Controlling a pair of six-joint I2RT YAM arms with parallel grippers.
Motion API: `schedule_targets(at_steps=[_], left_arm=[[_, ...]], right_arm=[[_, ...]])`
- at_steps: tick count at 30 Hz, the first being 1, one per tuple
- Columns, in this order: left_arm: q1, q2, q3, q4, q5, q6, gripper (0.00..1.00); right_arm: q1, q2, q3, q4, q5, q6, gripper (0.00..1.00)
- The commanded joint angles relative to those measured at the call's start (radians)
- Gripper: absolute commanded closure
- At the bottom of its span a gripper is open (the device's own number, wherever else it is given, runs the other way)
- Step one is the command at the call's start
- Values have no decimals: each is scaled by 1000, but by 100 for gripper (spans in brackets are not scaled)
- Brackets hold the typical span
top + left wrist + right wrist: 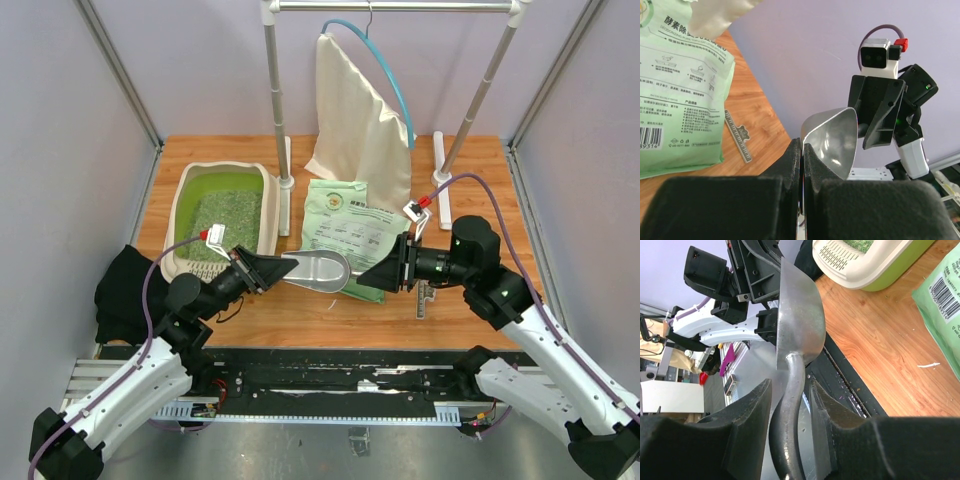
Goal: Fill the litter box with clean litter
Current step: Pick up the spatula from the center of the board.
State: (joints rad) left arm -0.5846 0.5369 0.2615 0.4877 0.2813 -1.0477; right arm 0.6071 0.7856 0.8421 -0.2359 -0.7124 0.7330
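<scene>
Plainly, left pincer [801, 148] pinches the scoop [318, 268]; right pincer [790, 385] straddles its handle [786, 432], grip unclear.

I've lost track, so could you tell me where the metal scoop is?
Top view, centre: the metal scoop hangs between the left gripper and right gripper, by the green bag.

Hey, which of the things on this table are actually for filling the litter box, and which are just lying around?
For the job:
litter box
litter already inside it
metal scoop
green bag

Just lying about:
cream cloth on the hanger
clothes rail
black cloth
small grey strip
</scene>
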Motion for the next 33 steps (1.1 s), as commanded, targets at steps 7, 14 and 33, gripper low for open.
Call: schedule_targets(at_steps=[7, 14, 33], left_arm=[[0, -10, 8, 74, -12, -16, 99], [0, -1, 9, 83, -10, -17, 100], [0, 34, 15, 113, 27, -10, 99]], right_arm=[[14, 0, 3, 39, -24, 9, 75], [14, -5, -3, 43, -23, 16, 80], [14, -29, 3, 34, 45, 22, 77]])
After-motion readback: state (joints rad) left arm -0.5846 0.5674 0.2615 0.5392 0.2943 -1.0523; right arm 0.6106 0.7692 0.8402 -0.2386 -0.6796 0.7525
